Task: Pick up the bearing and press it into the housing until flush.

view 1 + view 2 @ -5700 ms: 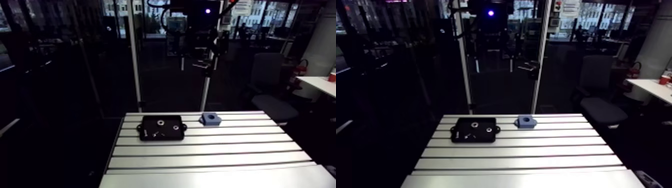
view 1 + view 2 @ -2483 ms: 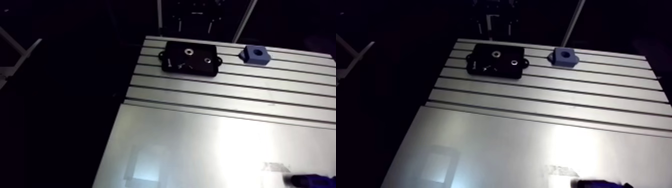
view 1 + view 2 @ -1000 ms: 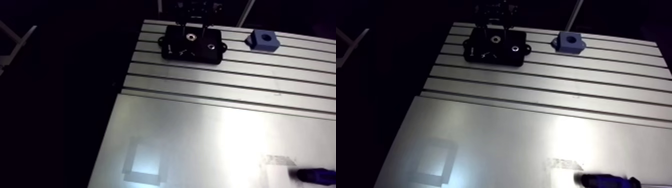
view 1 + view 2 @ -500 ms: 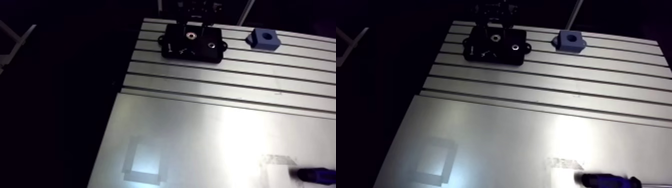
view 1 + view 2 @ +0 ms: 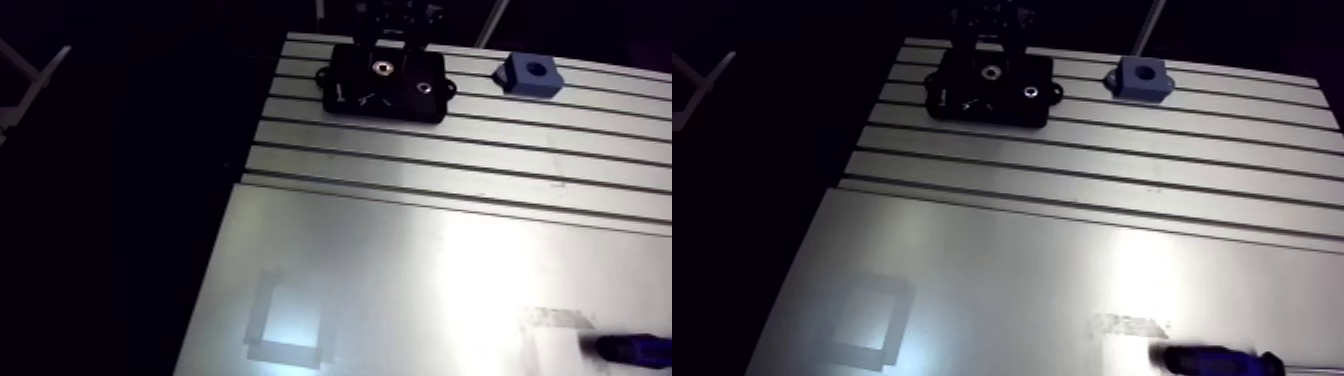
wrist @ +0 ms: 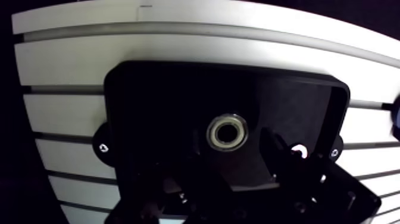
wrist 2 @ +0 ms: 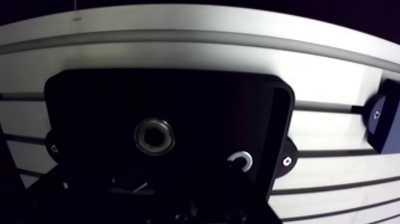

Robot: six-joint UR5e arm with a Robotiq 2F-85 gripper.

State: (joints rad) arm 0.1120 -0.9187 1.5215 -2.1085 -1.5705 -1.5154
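A black tray (image 5: pixel 350 90) lies at the table's far side and holds a steel ring bearing (image 6: pixel 227 132). A smaller ring (image 7: pixel 241 161) sits in the same tray beside it. The blue housing block (image 5: pixel 527 75), with a round bore on top, stands on the table to the right of the tray. My gripper (image 6: pixel 228 154) hangs low over the tray and is open. Its dark fingers (image 6: pixel 278 154) stand on either side of the bearing and do not touch it. In the arm view the gripper (image 5: pixel 390 32) is a dark shape above the tray's far edge.
A screwdriver with a blue handle (image 5: pixel 1217 360) lies at the near right of the table. A few small bright parts lie in the tray's left half. The slotted table (image 5: pixel 420 250) drops off into darkness on the left.
Earlier the gripper was high up beyond the table's far edge and the camera looked across the table. The camera has since tilted down, and the gripper has come down over the tray and the bearing.
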